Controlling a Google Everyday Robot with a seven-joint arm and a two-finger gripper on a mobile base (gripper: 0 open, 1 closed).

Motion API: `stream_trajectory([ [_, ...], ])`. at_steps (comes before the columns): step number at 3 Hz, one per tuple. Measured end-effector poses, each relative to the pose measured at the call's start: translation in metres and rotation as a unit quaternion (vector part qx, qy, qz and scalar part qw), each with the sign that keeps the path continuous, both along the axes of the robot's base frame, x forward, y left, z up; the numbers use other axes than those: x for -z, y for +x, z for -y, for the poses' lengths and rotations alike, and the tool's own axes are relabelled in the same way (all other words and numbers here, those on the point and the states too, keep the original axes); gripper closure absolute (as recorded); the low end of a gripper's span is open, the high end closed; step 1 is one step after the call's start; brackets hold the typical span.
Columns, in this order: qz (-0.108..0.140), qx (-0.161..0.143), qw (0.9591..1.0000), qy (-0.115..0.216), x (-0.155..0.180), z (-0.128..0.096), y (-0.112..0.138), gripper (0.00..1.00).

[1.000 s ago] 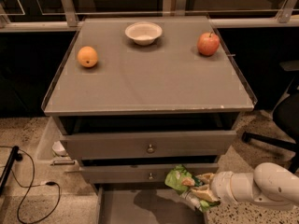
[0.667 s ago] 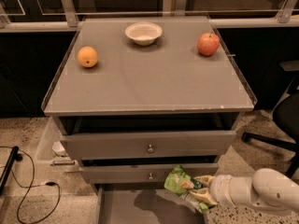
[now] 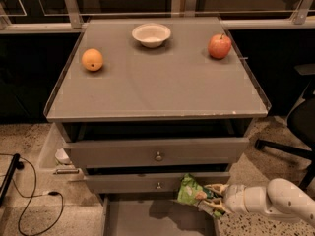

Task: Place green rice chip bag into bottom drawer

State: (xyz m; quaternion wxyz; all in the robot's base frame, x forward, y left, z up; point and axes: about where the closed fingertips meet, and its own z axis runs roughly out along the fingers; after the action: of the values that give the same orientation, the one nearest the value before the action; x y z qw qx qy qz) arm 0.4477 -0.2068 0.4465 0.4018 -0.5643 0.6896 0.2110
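Observation:
The green rice chip bag hangs just above the right side of the open bottom drawer, in front of the second drawer's face. My gripper reaches in from the lower right on a white arm and is shut on the bag's right end. The bag's shadow falls on the drawer's grey floor below it. The drawer's front edge is cut off by the bottom of the view.
On the cabinet top stand an orange, a white bowl and a red apple. Two upper drawers with knobs stand slightly open. A black cable lies on the floor at left; a chair base is at right.
The gripper and the bag have shifted slightly down, over the drawer. Nothing on the cabinet top has moved.

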Motion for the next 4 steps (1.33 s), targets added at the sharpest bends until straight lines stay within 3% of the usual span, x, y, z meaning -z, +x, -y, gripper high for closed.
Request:
stream_trajectory([
  [1,0.0,0.0,1.0,0.0,0.0,0.0,0.0,1.0],
  [2,-0.018,-0.009,0.9998,-0.001,0.02,-0.012,-0.003,1.0],
  [3,-0.032,-0.027,0.999,-0.015,0.073,-0.032,-0.013,1.0],
  [4,-0.011,-0.047,0.9985,-0.026,0.125,-0.051,-0.019,1.0],
])
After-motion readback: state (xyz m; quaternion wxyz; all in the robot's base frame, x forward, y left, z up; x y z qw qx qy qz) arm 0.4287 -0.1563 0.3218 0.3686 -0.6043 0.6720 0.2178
